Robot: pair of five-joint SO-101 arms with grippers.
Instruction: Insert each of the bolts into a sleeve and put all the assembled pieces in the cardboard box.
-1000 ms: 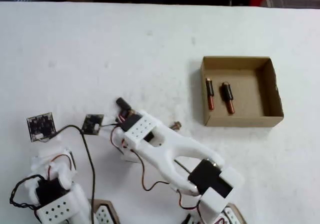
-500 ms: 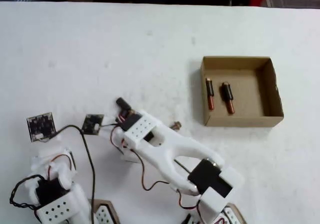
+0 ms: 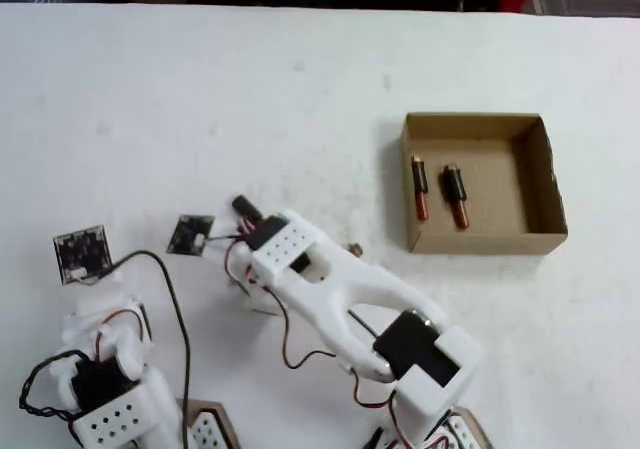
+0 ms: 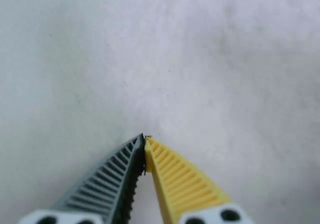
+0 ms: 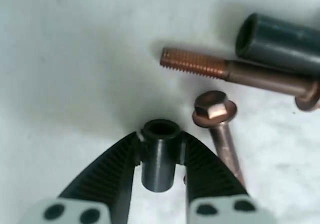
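High view: cardboard box (image 3: 485, 241) holds two assembled pcs (image 3: 420, 188); we judge the task approx. half done.

Left wrist view: left gripper (image 4: 144, 141) has its jaws closed on nothing and is parked over the table (image 4: 200, 44).

Right wrist view: right gripper (image 5: 160, 136) clamps a sleeve (image 5: 160, 164) with its bore facing outward, presumably to take a bolt (image 5: 222, 134). A second bolt (image 5: 240, 74) and a spare sleeve (image 5: 280, 42) lie just beside.

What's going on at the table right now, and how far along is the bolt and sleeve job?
The right hand is shut on a black sleeve over the table. A loose bolt lies right beside it. Another bolt and a second sleeve lie a little farther off, not yet joined. Two assembled pieces already lie in the cardboard box. The left hand is shut on nothing, over bare table.
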